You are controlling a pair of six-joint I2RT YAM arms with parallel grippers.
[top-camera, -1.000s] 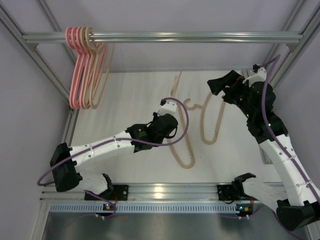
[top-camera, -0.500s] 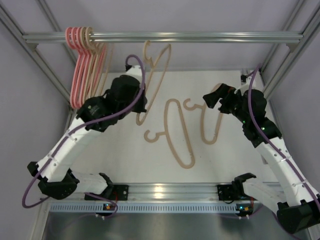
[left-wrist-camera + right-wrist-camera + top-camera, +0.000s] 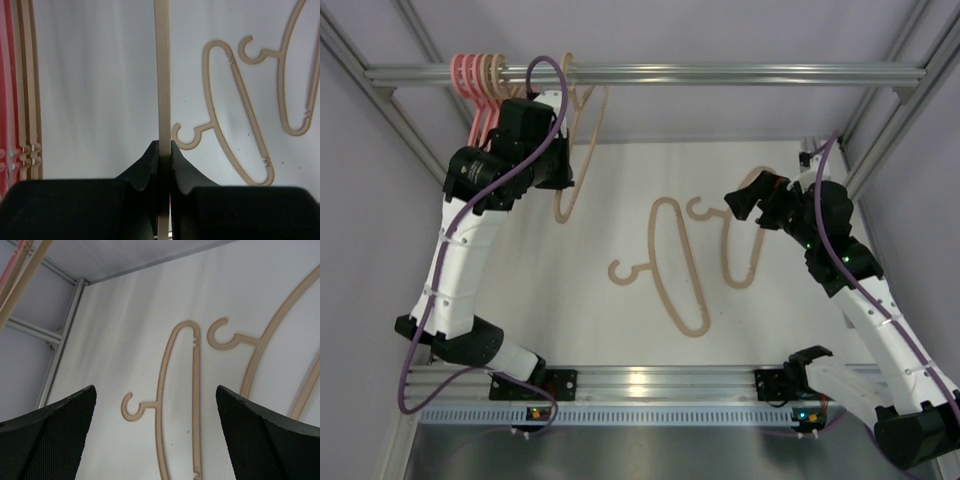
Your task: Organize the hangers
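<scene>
A thin matte beige hanger is pinched edge-on by the left fingers, which are clamped tight on it. It's held up with its curved hook at the silver bar, just right of the bunch hung at the bar's left end: pink hangers, then tan ones. Whether the hook is seated can't be told. Two more are laid flat on the white desk, rounded triangles with little notches: the middle hanger mid-desk, the right hanger nearer the right edge. The right fingers are spread wide above them, nothing held.
</scene>
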